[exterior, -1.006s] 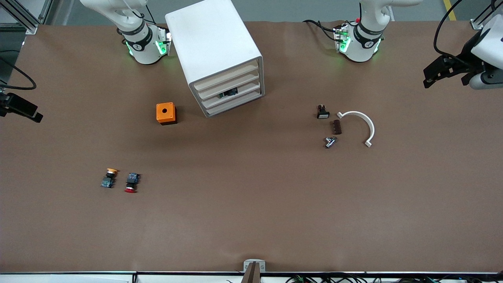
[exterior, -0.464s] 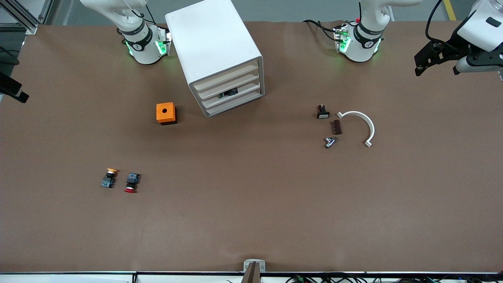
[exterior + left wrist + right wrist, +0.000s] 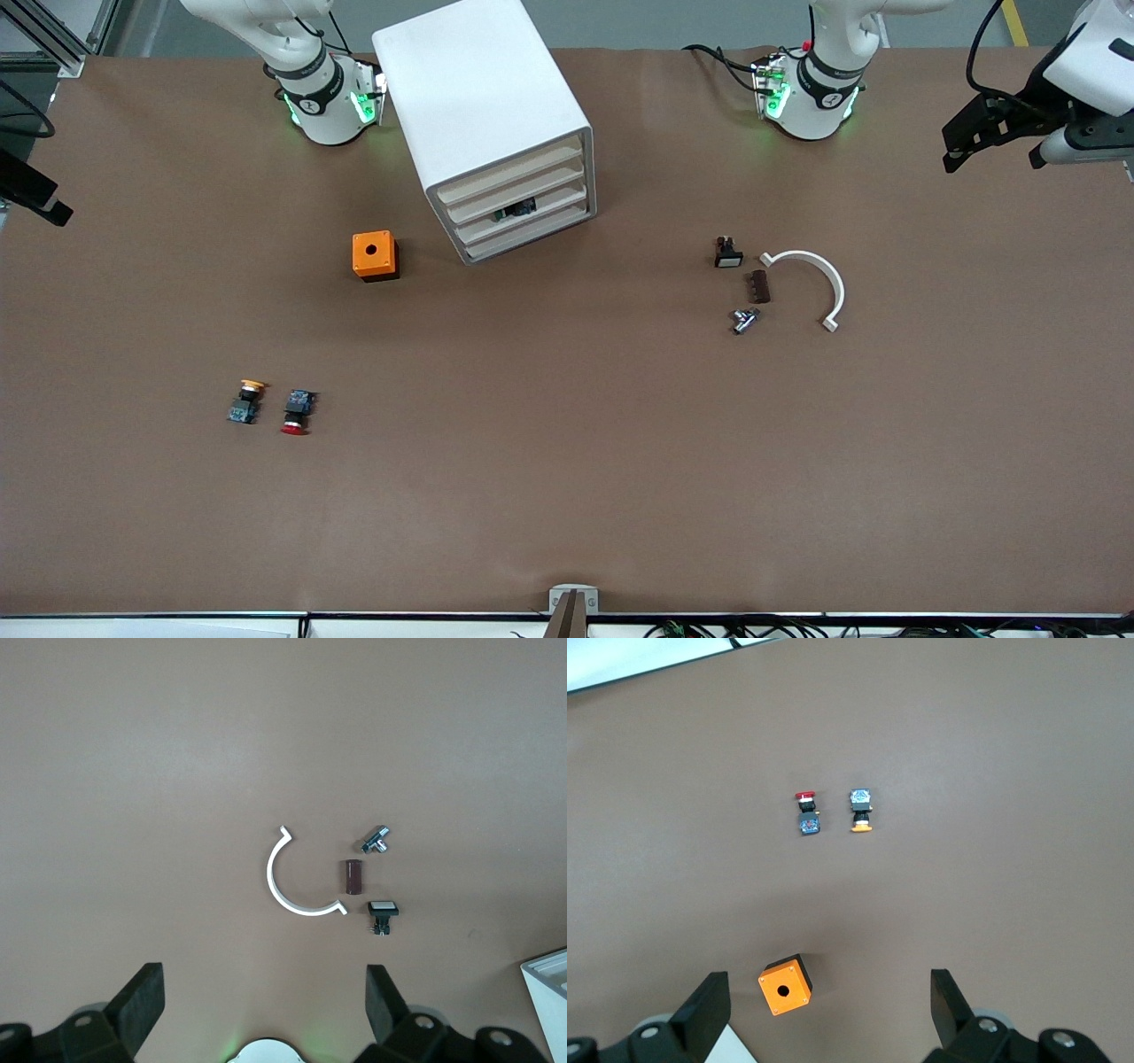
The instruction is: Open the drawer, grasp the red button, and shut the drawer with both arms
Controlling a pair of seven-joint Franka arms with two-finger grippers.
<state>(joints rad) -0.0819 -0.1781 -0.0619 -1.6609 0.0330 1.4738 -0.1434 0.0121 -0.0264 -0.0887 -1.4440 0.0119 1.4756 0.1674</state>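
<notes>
The white cabinet point(image 3: 483, 97) stands between the arm bases, with four drawers point(image 3: 518, 208) all shut. A small dark and blue item point(image 3: 515, 210) shows in the gap of the third drawer down. The red-capped button point(image 3: 295, 414) lies on the table toward the right arm's end, and also shows in the right wrist view point(image 3: 806, 811). My left gripper point(image 3: 983, 146) is open and empty, high over the left arm's end of the table; it also shows in its own wrist view point(image 3: 263, 992). My right gripper point(image 3: 40, 195) is open and empty over the right arm's end, as its wrist view shows point(image 3: 826, 1001).
An orange-capped button point(image 3: 245, 400) lies beside the red one. An orange box with a hole point(image 3: 375, 255) sits nearer the camera than the cabinet. A white arc point(image 3: 811, 283), a brown piece point(image 3: 759, 286), a metal fitting point(image 3: 744, 320) and a black switch point(image 3: 727, 253) lie toward the left arm's end.
Both grippers have shifted toward the base side of the table while staying high at its ends. Nothing on the table has moved.
</notes>
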